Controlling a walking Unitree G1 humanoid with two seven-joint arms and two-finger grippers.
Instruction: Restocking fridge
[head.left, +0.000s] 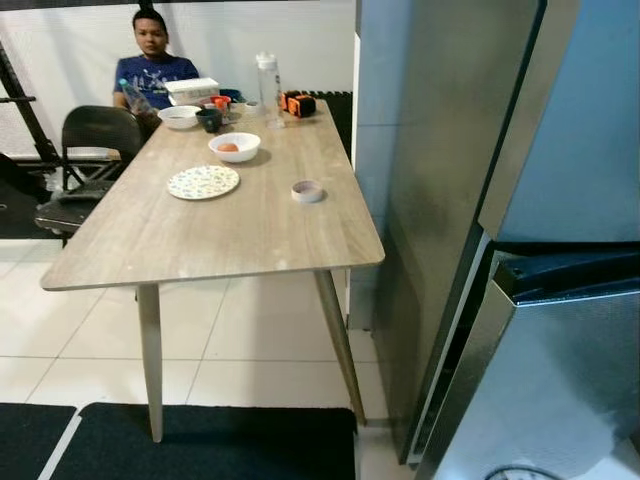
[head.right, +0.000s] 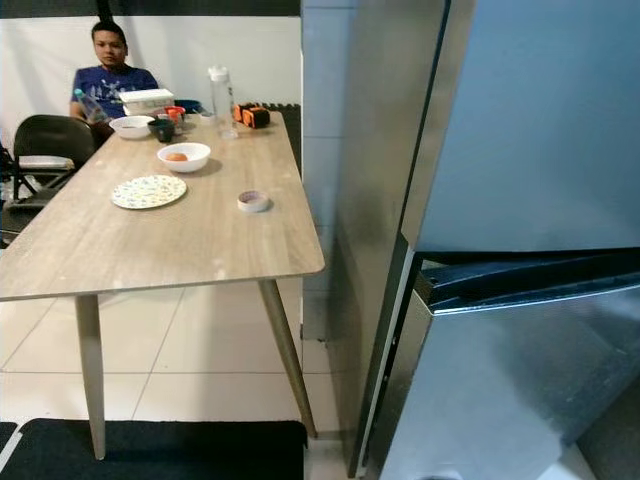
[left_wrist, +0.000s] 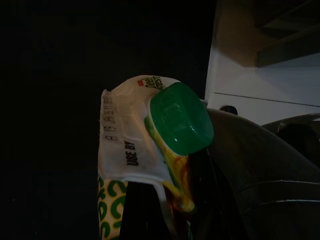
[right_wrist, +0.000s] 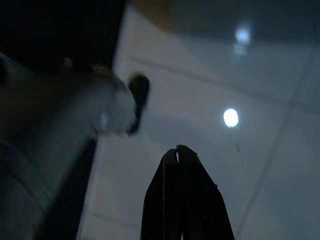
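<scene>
1. A tall grey fridge (head.left: 440, 200) stands on the right, close to the camera, with its lower door (head.right: 530, 120) swung partly outward and a dark gap above it.
2. Just left of the fridge is a long wooden table (head.left: 200, 235) on pale floor tiles.
3. On the table sit a patterned plate (head.left: 203, 182), a white bowl (head.left: 234, 147) holding something orange, a small round dish (head.left: 307, 191) and a clear bottle (head.left: 268, 88) at the far end.
4. A person in a blue shirt (head.left: 152, 72) sits at the far end of the table.
5. The left gripper (left_wrist: 165, 200) clamps a white and green carton (left_wrist: 135, 150) with a green cap (left_wrist: 181, 119), in dim light.
6. The right gripper (right_wrist: 178, 150) hangs over the tiled floor with its black fingers pressed together, holding nothing.
</scene>
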